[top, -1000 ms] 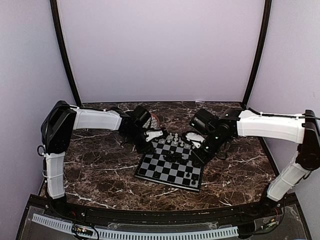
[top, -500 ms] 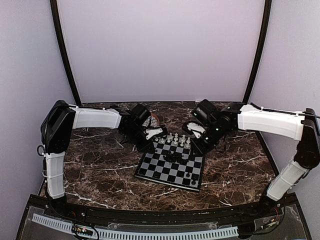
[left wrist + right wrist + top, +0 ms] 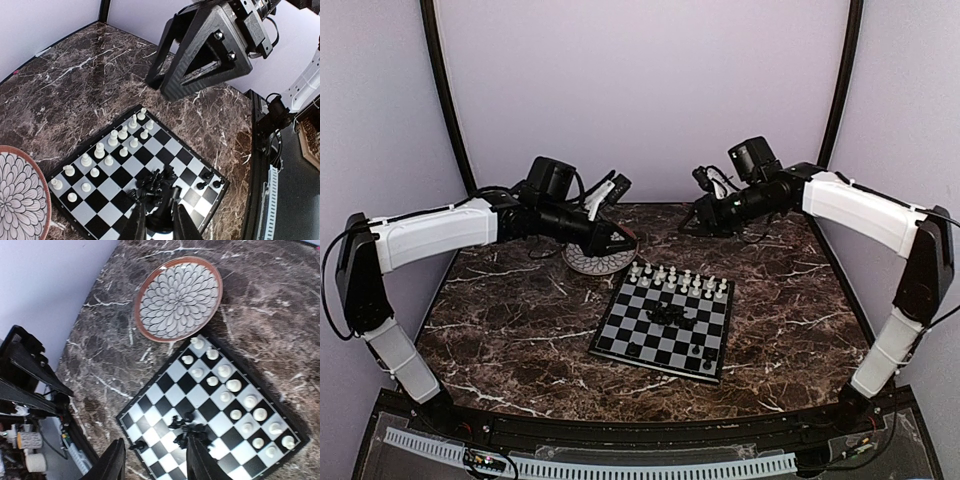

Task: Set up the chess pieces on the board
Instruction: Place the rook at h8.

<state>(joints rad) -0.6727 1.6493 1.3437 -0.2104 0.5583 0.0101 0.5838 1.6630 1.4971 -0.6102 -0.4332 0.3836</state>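
The board (image 3: 650,346) lies in the middle of the table. White chess pieces (image 3: 676,280) fill its two far rows. A heap of black pieces (image 3: 670,316) lies tumbled at its centre, and three black pieces (image 3: 696,352) stand near its front edge. My left gripper (image 3: 617,240) hangs above the plate, and in the left wrist view (image 3: 158,220) it is shut on a black chess piece (image 3: 159,224). My right gripper (image 3: 693,221) is raised behind the board's far right corner. In the right wrist view (image 3: 155,460) it is open and empty, high over the board (image 3: 165,395).
A round plate (image 3: 582,262) with a white pattern and brown rim sits just left of the board's far left corner. It also shows in the left wrist view (image 3: 20,195) and the right wrist view (image 3: 179,297). Walls close the back and sides.
Both grippers have risen from the board's far corners and pulled back. The left now hangs over the plate and the right is up near the back wall.
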